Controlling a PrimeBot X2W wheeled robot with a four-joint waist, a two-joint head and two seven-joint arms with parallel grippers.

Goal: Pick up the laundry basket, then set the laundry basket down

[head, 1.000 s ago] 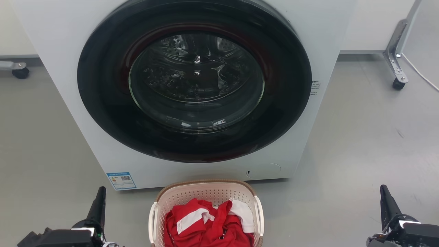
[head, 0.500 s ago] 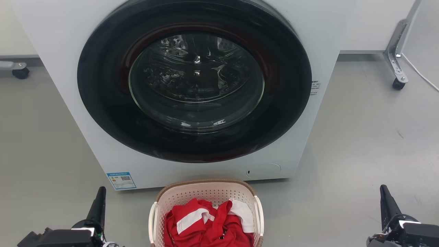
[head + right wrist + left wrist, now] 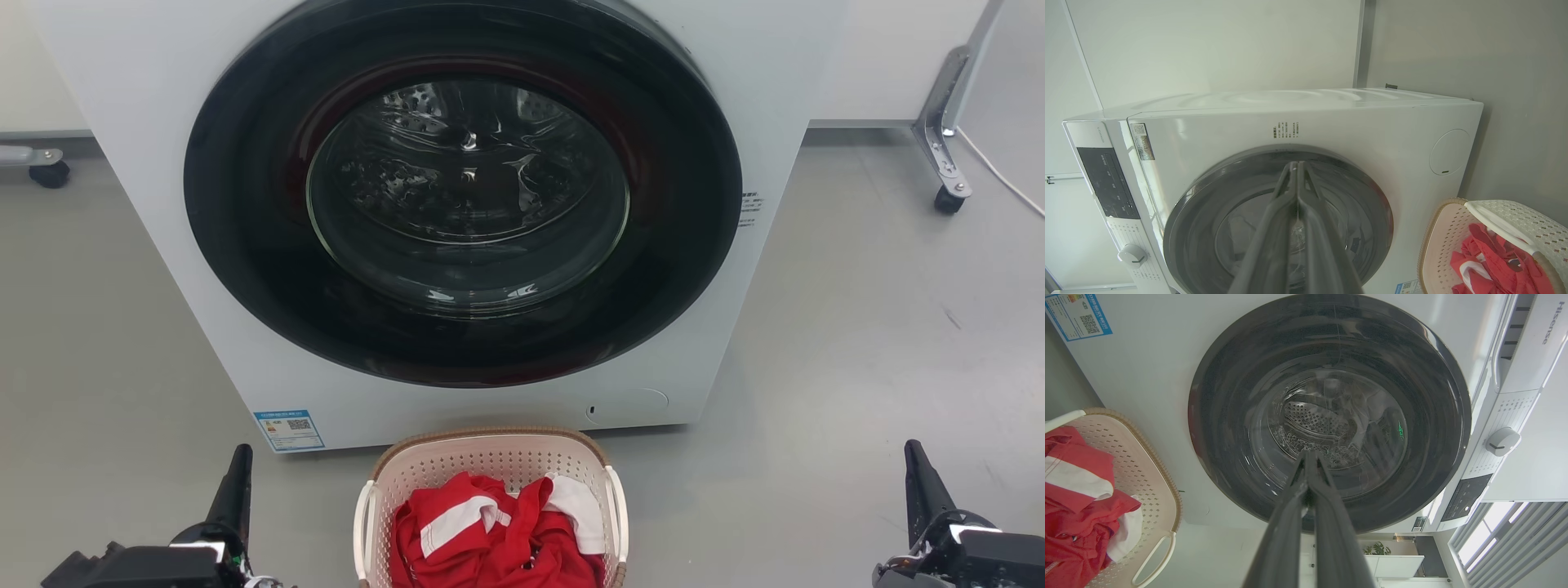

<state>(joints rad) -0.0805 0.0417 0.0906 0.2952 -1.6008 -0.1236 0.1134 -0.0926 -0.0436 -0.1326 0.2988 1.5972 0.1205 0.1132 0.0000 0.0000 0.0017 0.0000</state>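
The laundry basket (image 3: 490, 457) sits on the floor just in front of the washing machine, cream-white and perforated with a brown rim and white side handles. Red and white clothes (image 3: 490, 531) fill it. The laundry basket (image 3: 1143, 473) also appears at the left of the left wrist view, and the laundry basket (image 3: 1515, 216) at the lower right of the right wrist view. My left gripper (image 3: 241, 457) stands shut to the basket's left, well apart from it. My right gripper (image 3: 914, 453) stands shut far to its right. Both hold nothing, fingertips pressed together in each wrist view.
A white front-loading washing machine (image 3: 122, 163) with a closed dark round door (image 3: 465, 192) stands right behind the basket. A castor leg (image 3: 943, 163) stands at the back right, another castor (image 3: 49, 171) at the far left. Grey floor spreads to both sides.
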